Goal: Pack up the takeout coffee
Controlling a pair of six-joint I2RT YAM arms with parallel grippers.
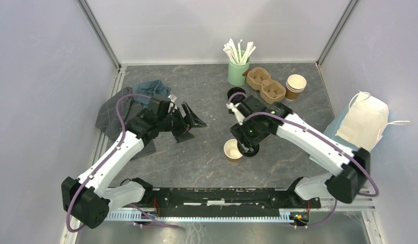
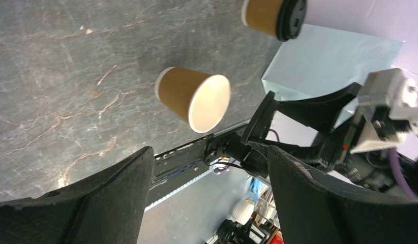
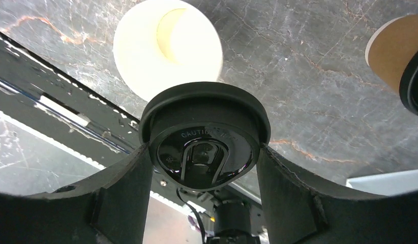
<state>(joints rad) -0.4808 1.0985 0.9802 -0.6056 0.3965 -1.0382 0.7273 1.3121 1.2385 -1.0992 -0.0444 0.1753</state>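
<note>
One takeout coffee cup (image 1: 236,95) with a black lid stands behind my right arm; it also shows in the left wrist view (image 2: 275,15) and at the right edge of the right wrist view (image 3: 397,51). A lidless brown cup (image 1: 232,150) with a cream inside stands mid-table, also seen in the wrist views (image 2: 194,99) (image 3: 166,48). My right gripper (image 1: 246,145) (image 3: 204,152) is shut on a loose black lid (image 3: 204,117), just right of that open cup. My left gripper (image 1: 190,122) (image 2: 209,203) is open and empty, left of the cups. A second lidded cup is not visible.
A brown cup carrier (image 1: 265,84), a stack of lidless cups (image 1: 295,86) and a green cup of stirrers (image 1: 238,66) stand at the back. A cream paper bag (image 1: 364,119) lies on a blue sheet (image 1: 331,127) at right. A grey cloth (image 1: 118,112) lies at left.
</note>
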